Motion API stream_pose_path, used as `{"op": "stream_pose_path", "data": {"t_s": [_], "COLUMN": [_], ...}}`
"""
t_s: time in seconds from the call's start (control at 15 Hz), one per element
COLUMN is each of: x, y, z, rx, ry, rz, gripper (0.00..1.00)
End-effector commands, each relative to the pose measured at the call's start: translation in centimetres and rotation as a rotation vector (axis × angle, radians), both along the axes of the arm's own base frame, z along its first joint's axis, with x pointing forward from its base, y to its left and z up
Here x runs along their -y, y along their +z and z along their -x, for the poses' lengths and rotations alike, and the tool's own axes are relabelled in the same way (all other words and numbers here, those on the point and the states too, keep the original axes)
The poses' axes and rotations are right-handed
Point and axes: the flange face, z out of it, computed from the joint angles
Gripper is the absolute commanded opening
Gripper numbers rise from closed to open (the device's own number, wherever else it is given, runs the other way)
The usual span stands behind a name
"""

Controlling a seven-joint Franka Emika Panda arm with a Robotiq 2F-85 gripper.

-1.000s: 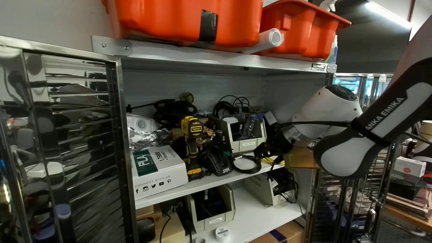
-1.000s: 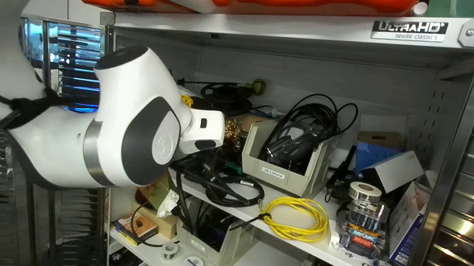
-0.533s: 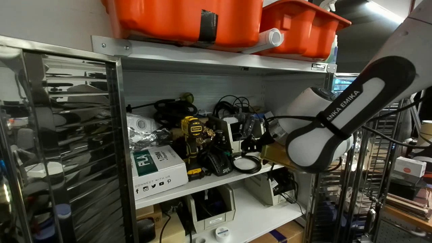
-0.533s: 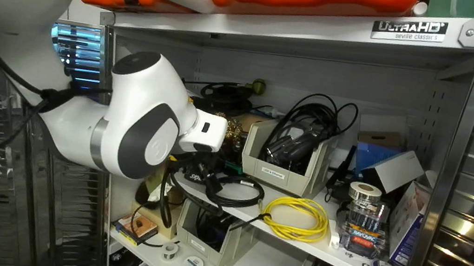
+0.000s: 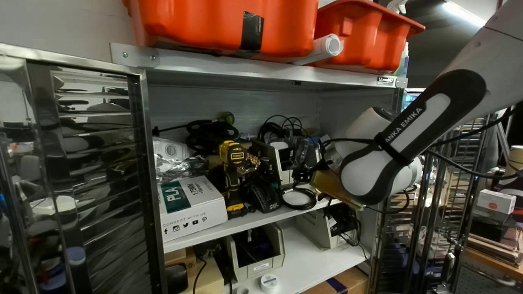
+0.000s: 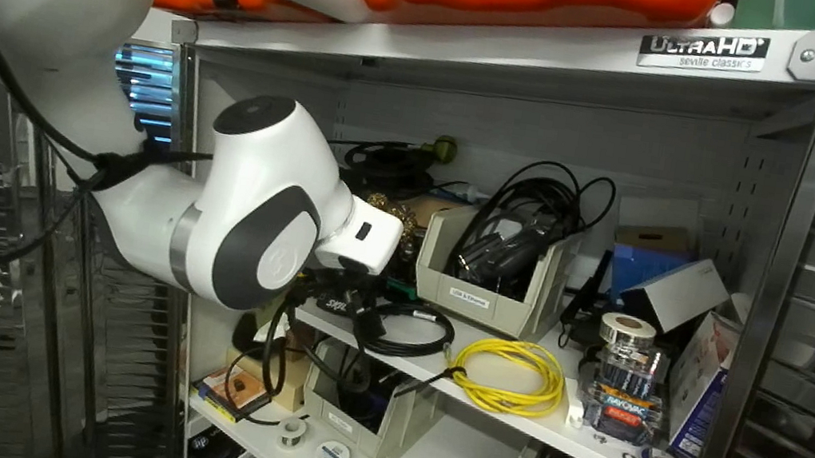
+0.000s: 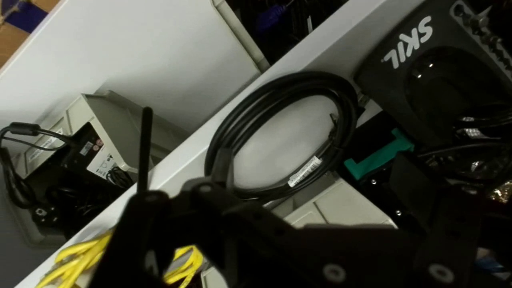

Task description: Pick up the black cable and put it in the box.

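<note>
Just below and ahead of the pincer point(image 5: 302, 174) — jaws parted, nothing held — the black cable point(image 7: 347, 106) lies coiled at the near edge of the shelf point(image 7: 187, 157), its oval's long axis following that edge.

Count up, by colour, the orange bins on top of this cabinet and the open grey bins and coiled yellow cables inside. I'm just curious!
Orange bins: 2
Open grey bins: 3
Coiled yellow cable: 1
Total: 6
</note>
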Motion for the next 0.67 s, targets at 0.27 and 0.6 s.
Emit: {"op": "stream_pose_path", "data": {"t_s": [0.27,0.6], "x": [2.2,4.4], "y": [-0.3,0.8], "z": [-1.2,-2.8], "rx": [-0.109,-0.178], "ry": [-0.089,-0.145], "rz": [-0.042,-0.062], "gripper": [1.00,1.00]}}
